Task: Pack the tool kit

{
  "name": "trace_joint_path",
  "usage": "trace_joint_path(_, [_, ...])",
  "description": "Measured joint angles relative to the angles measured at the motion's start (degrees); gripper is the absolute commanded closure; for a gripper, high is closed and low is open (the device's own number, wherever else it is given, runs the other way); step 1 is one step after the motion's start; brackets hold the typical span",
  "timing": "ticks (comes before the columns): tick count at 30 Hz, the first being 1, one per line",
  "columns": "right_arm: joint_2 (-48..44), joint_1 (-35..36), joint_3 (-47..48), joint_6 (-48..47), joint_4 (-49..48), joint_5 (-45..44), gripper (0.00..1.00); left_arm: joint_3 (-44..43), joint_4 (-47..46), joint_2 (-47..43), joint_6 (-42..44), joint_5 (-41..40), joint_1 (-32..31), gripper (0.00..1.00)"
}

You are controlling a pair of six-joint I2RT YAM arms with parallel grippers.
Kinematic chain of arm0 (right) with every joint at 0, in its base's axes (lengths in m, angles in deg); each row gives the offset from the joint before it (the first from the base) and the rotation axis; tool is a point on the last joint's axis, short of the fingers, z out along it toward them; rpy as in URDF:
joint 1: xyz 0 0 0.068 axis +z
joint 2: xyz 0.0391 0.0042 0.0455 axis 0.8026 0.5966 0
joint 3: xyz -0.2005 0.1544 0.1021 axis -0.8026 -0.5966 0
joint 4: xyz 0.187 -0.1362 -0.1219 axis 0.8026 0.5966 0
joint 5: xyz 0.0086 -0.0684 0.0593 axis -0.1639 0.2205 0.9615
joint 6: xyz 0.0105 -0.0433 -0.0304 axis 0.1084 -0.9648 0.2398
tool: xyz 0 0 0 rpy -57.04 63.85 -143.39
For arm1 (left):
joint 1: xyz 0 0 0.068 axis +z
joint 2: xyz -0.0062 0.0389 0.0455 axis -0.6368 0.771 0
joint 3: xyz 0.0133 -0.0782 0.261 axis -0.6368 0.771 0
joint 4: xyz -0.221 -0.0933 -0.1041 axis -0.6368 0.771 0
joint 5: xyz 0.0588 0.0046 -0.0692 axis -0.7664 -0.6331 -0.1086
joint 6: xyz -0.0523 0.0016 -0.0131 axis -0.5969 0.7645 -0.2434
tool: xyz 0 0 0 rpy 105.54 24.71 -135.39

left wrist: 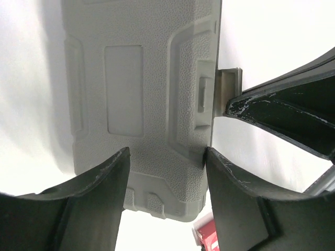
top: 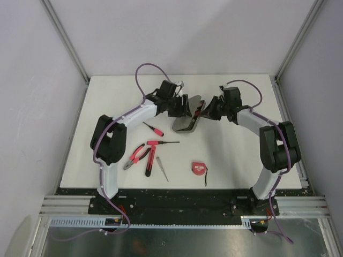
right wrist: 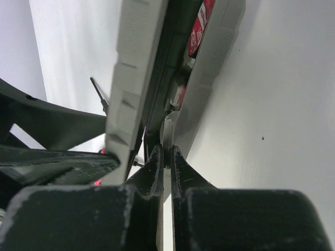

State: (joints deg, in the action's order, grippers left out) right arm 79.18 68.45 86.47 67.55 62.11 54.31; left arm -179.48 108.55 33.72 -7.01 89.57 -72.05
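Case (top: 185, 123) is propped half-open between my arms, right jaws pinching its latch (left wrist: 229, 86), left jaws spread round the lid (left wrist: 136, 94).

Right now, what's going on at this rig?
Both arms are on the grey case at mid-table, which stands ajar. The right gripper has its fingers pinched on the edge tab; the left gripper is open against the lid's outside. Pliers, screwdrivers and tape measure lie loose on the table, not yet packed.
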Motion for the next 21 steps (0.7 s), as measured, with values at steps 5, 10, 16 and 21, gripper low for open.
trace_joint_path(5, [0.0, -0.79, 0.0, -0.79, 0.55, -0.02, 1.0, 0.04, -0.04, -1.42, -0.98, 1.09, 2.45, 0.36])
trace_joint_path(10, [0.0, -1.49, 0.0, -1.46, 0.81, 0.0, 1.0, 0.04, -0.42, -2.32, -1.31, 1.03, 4.7, 0.36])
trace_joint_path(16, [0.0, -2.21, 0.0, -2.56, 1.49, -0.07, 1.0, 0.04, -1.33, -3.06, -1.73, -1.95, 7.98, 0.36])
trace_joint_path(21, [-0.13, -3.06, 0.0, -4.07, 2.89, -1.14, 1.0, 1.62, -1.29, -2.99, -2.47, -9.09, 11.21, 0.37])
